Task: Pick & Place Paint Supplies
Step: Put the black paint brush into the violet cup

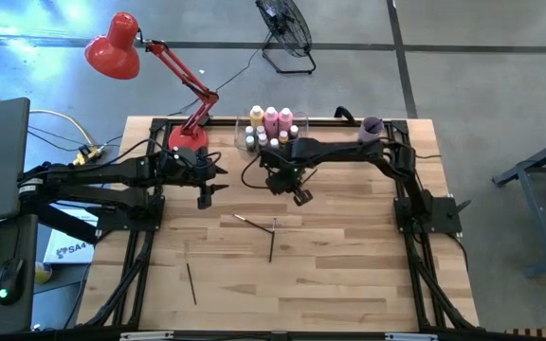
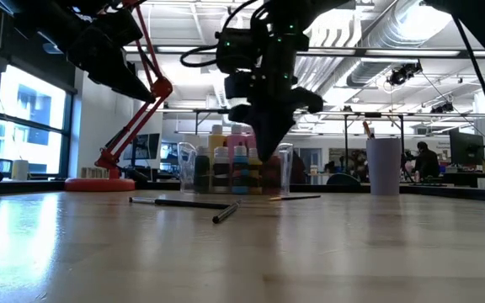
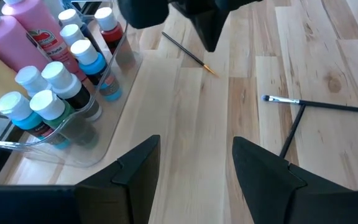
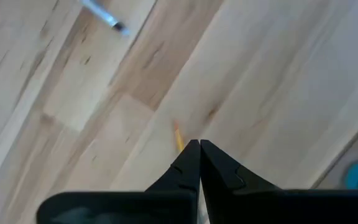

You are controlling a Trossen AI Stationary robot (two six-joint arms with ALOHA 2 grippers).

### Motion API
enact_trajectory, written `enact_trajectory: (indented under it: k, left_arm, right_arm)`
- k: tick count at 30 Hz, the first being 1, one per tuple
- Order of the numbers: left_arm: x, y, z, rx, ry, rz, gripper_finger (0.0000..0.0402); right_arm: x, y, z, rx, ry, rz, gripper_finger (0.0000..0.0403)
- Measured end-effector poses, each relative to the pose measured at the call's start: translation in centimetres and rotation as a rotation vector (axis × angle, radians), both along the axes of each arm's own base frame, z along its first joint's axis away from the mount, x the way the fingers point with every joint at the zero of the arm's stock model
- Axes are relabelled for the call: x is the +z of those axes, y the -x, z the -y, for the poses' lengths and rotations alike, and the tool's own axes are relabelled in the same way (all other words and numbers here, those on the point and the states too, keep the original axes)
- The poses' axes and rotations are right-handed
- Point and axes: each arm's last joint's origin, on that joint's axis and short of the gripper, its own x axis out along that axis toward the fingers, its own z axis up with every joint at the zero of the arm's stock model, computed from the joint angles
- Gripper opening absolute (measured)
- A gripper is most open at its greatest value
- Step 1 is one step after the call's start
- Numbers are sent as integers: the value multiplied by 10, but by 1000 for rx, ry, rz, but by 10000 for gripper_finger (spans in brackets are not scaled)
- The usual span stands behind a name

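The right jaws (image 1: 300, 197) are clenched tight with nothing between them, hanging just above the pale wooden plank surface (image 1: 349, 275). In the right wrist view the two dark tips meet (image 4: 199, 146), and right ahead of them lies the orange tip of a thin dark-handled paintbrush (image 4: 178, 138); whether the tips touch it cannot be told. That brush (image 3: 188, 51) shows in the left wrist view slanting under the right jaws.

The left jaws (image 1: 205, 199) are released, spread apart and grasping nothing, held over the surface well to the side of the right jaws. Between its two dark fingers (image 3: 135, 168) only bare planks show.

Behind the right jaws stands the clear plastic rectangular bin (image 3: 114, 74), holding taller pink paint bottles (image 1: 271, 119), a yellow-orange paint bottle (image 1: 257, 117) and tiny white-capped bottles of blue, green, red and black paint (image 3: 61, 81), all upright inside it.

In front of both jaws, two more thin dark paintbrushes lie on the surface: one with a metal ferrule and blue tip (image 3: 316, 104), and another (image 1: 272, 239) meeting it nearly at a right angle. A fourth dark brush (image 1: 191, 282) lies alone, well apart from the left jaws, towards the near edge.

A lilac cup (image 1: 372, 128) stands at the far edge beside the right arm, and a red desk lamp (image 1: 112, 47) leans over the far left corner.
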Motion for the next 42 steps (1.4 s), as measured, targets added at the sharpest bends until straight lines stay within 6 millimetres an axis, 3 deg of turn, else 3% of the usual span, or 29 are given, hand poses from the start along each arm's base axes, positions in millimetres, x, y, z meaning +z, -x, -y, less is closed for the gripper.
enact_trajectory:
  k: [5,15,28,35,42]
  left_arm:
    - [0,0,0,0,0,-1,198]
    - [0,0,0,-4,4,0,198]
    - [0,0,0,-2,4,0,198]
    - [0,0,0,-2,4,-3,198]
    - [0,0,0,-2,4,-4,198]
  right_arm:
    - [-12,5,-5,5,-11,-57,2]
    - [-22,-1,-22,46,-2,1,6]
    - [-26,-1,-12,3,12,8,109]
    - [-52,-2,-4,-50,-2,-74,101]
    - [-61,-4,-5,-45,-12,-89,84]
